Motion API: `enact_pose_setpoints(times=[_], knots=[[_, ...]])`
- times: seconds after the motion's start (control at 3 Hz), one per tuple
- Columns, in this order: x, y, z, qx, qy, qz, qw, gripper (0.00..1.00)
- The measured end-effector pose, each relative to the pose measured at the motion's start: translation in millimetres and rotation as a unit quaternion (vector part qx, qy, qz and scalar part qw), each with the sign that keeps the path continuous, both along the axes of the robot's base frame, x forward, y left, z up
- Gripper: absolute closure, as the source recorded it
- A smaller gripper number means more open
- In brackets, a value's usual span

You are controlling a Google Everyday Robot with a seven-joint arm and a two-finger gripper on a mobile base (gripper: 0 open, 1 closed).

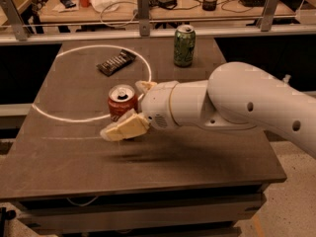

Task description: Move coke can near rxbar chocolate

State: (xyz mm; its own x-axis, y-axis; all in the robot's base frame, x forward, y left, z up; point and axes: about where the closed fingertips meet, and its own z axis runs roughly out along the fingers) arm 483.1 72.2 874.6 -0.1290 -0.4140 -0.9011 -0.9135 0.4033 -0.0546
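The red coke can (121, 98) stands upright on the dark table (74, 167), on the front right edge of a white circle marking. My gripper (123, 108) reaches in from the right and is open, with one pale finger (124, 127) in front of the can and the other (145, 86) behind it, so the can sits between them. The rxbar chocolate (116, 62), a dark flat bar, lies inside the circle, behind and slightly left of the can.
A green soda can (184, 45) stands at the back of the table, right of the bar. My bulky white arm (247, 102) covers the table's right side. A railing and a cluttered desk (148, 4) lie behind the table.
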Motion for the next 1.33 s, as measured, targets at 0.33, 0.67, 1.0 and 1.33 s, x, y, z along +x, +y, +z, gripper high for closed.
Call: enact_pose_setpoints(times=[0.33, 0.67, 1.0, 1.33], knots=[[0.1, 7.3, -1.2, -0.001, -0.002, 0.014, 0.9999, 0.39], [-1.3, 7.9, -0.8, -0.002, -0.003, 0.019, 0.9998, 0.62], [15.5, -5.1, 9.1, -0.006, -0.011, -0.013, 0.9998, 0.87], [47.1, -26.9, 20.5, -0.01, -0.026, -0.055, 0.9981, 1.0]])
